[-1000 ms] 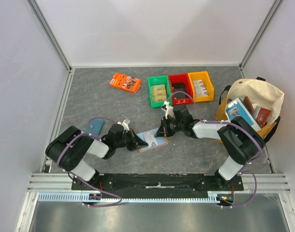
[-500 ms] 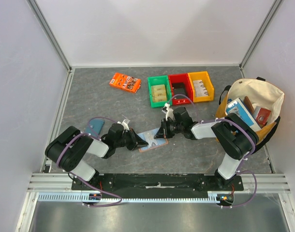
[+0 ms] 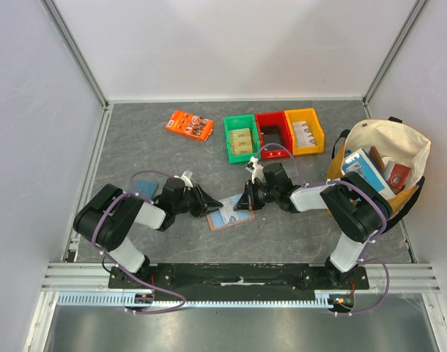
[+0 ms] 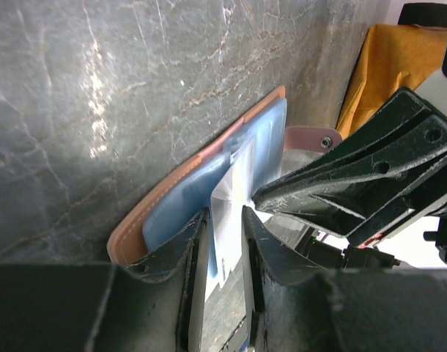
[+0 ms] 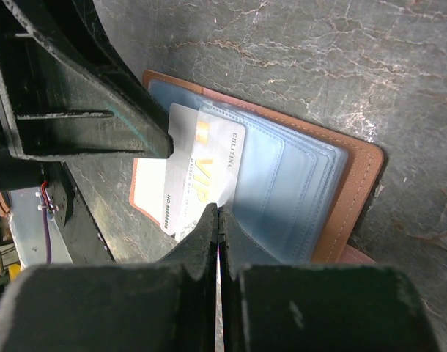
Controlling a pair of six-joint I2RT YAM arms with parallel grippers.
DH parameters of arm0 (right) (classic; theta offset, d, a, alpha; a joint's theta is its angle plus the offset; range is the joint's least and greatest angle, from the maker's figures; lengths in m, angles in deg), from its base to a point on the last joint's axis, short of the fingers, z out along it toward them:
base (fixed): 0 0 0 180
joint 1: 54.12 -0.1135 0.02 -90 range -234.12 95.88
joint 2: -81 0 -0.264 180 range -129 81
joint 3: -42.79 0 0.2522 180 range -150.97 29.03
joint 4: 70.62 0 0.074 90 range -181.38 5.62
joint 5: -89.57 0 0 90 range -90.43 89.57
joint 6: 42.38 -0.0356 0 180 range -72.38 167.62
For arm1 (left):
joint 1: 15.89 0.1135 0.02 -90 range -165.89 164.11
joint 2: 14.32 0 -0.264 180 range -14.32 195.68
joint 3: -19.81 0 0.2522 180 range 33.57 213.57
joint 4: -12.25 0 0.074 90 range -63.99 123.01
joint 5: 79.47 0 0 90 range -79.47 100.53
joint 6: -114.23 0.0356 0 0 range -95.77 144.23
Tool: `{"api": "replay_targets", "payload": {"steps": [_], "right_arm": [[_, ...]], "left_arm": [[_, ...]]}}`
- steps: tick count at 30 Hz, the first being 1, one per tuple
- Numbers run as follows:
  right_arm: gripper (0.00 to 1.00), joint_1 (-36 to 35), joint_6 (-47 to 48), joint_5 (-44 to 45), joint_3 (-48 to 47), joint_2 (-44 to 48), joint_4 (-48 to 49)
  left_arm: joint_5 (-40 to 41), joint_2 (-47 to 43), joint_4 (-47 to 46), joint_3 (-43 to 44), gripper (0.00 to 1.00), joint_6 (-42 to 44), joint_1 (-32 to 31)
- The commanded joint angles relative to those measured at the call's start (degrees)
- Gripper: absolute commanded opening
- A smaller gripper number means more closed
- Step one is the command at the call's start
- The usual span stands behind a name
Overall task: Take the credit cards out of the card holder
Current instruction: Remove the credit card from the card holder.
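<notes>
The card holder [image 3: 229, 218] lies open on the grey tabletop, tan leather outside and light blue pockets [image 5: 304, 191] inside. A white credit card marked VIP [image 5: 201, 172] sticks halfway out of a pocket. My left gripper [image 3: 211, 204] is at the holder's left edge. In the left wrist view its jaws [image 4: 223, 220] stand a little apart, with the card's edge [image 4: 231, 209] in the gap. My right gripper [image 3: 244, 203] comes in from the right. It is shut, and its tips [image 5: 218, 211] rest on the blue lining beside the card.
An orange packet [image 3: 189, 125] lies at the back left. Green [image 3: 241, 138], red [image 3: 273, 133] and yellow [image 3: 304, 131] bins stand in a row at the back. A cream tote bag [image 3: 381, 165] with items inside sits at the right. Both grippers are tip to tip over the holder.
The left gripper's jaws have parted from shut, and that arm has shifted slightly away from the near edge. The right gripper stays shut on the holder.
</notes>
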Motion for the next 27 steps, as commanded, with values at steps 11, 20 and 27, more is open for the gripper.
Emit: {"api": "replay_targets", "payload": {"steps": [11,20,27], "right_arm": [[0.0,1.17,2.53,3.24,2.29,-1.05,-6.2],[0.0,2.75,3.32,4.74,1.15,-2.8,-9.1],[0.0,2.84,4.2,6.05,-0.6,-1.05,-11.03]], "left_arm": [[-2.9,2.11,-3.11,0.36,0.02,3.52,2.76],[-0.09,-9.92,9.45,-3.25,0.02,9.31,5.84],[6.32,-27.22,26.14,-4.04,0.02,14.15,5.75]]}}
